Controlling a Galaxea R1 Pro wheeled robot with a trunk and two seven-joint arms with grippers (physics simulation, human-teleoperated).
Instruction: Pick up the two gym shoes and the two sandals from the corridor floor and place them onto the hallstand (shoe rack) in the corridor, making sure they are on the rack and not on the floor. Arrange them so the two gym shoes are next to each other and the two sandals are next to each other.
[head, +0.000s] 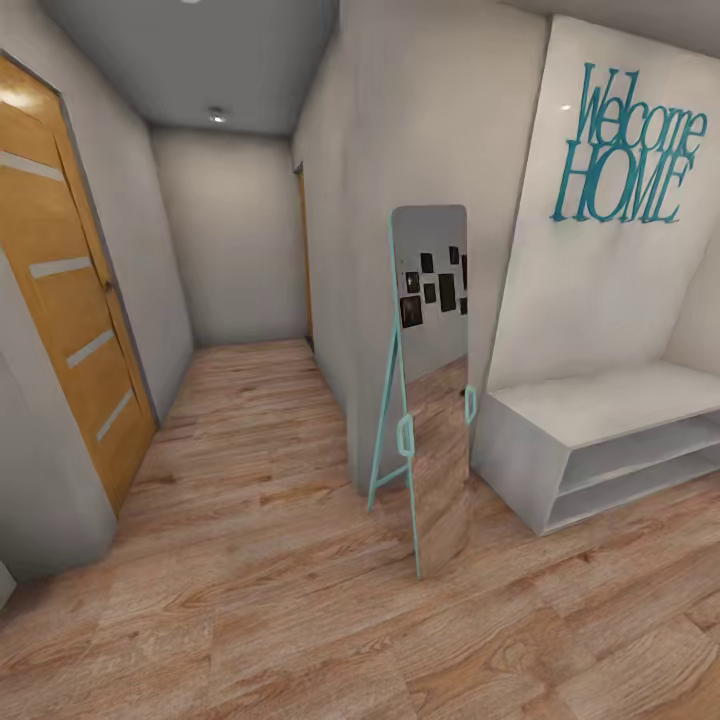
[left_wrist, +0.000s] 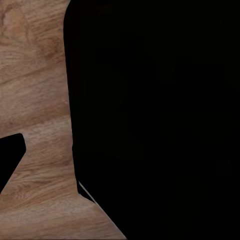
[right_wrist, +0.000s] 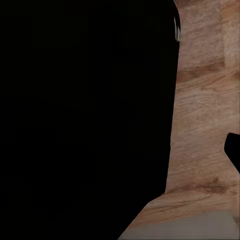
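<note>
1. Two wrist views are showing little beyond a large black shape against the wood-grain corridor floor (left_wrist: 35, 100); whether the left or the right pincer is apart or together cannot be told from them.
2. Nearest in the head view, bare planks are stretching forward, with no gym shoes or sandals lying on the part in sight, so where the shoes are cannot be told.
3. Just beyond, a teal-framed standing mirror (head: 432, 390) is leaning at the wall corner.
4. Beside it to the right, the hallstand (head: 600, 400) is sitting against the wall; both open shelf levels and the bench top are looking empty.
5. Above it, a teal "Welcome HOME" sign (head: 625, 150) is hanging on the wall.
6. To the left, an orange wooden door (head: 70, 330) is lining the corridor, which is running on to a plain end wall.
7. Judging by this, the robot is probably searching for the footwear; the next move is likely calling for turning the base or head until a shoe comes into sight.
</note>
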